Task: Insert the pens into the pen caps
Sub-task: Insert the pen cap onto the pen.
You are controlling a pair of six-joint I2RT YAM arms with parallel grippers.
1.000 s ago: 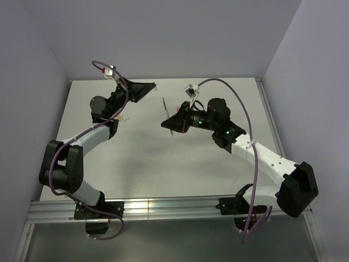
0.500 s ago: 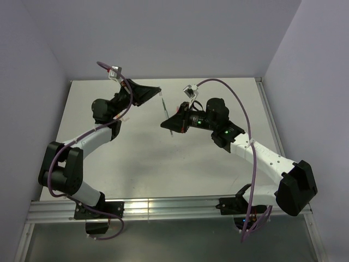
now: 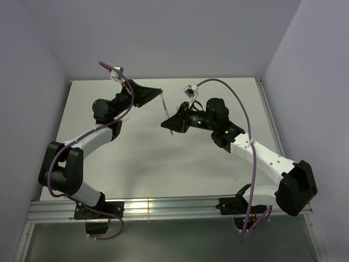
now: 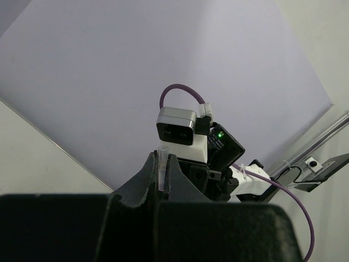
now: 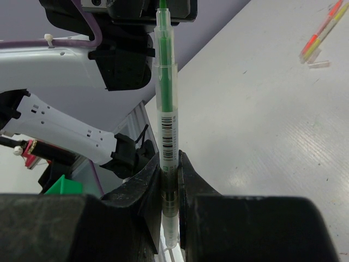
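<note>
Clamping a green pen (image 5: pixel 166 98) by its lower barrel in the right hand (image 5: pixel 170 164), fingers closed snugly on it, tip just beside the left hand (image 4: pixel 162 183). Pinching a clear cap (image 4: pixel 162 161) there, squeezed tight, above the bench (image 3: pixel 218 164). Leaving orange and yellow pens (image 5: pixel 322 30) lying farther off.

Soft, even overhead light, moderately bright. The pale table (image 3: pixel 163 158) carries only faint, diffuse shadows; the metal rail (image 3: pixel 163 206) at its near edge glints. The 2 wrist views are near-black along the bottom; the green pen (image 5: pixel 165 98) is sharp, its background slightly soft.
</note>
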